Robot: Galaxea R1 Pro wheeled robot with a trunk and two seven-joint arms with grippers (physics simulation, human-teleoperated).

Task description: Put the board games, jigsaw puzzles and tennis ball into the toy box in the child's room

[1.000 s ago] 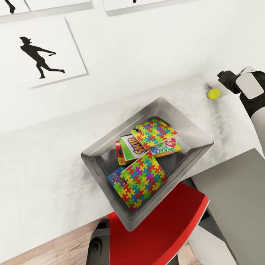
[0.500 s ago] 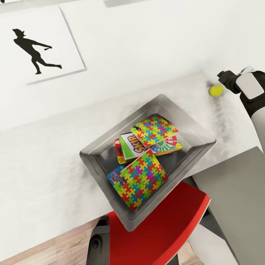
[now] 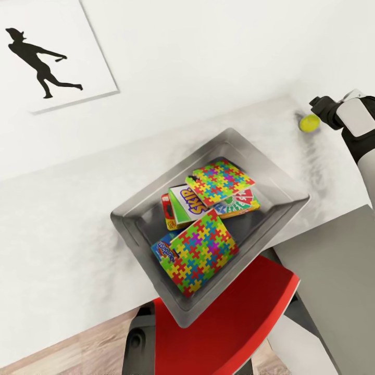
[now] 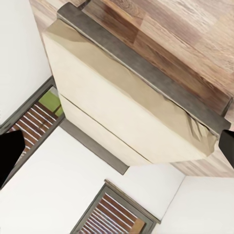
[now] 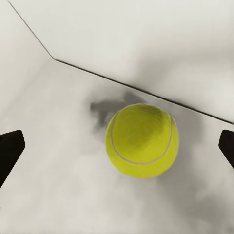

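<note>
The light-grey toy box (image 3: 135, 221) sits on the light table (image 3: 62, 229). Inside it lie two jigsaw puzzles (image 3: 220, 182) (image 3: 199, 253) on top of three board games: a white-green one (image 3: 187, 204), a green-red-yellow one (image 3: 239, 204) and a blue one (image 3: 162, 249). The tennis ball (image 3: 309, 123) (image 5: 142, 140) rests on the table by the wall, at the far right. My right gripper (image 3: 317, 110) (image 5: 117, 148) is open right beside the ball, which lies ahead of its spread fingers without touching them. My left gripper (image 4: 117, 151) is open and empty, facing the bed (image 4: 126, 107).
A red chair (image 3: 229, 323) stands under the table's front edge, and the toy box's near corner overhangs it. The dark grey desk section (image 3: 333, 271) joins at the right. A black silhouette picture (image 3: 44, 57) hangs on the white wall. Wood floor (image 4: 190, 39) surrounds the bed.
The head camera has shifted, so the wall picture slid left and up. My right gripper has closed the distance to the tennis ball. The toys in the box have not moved.
</note>
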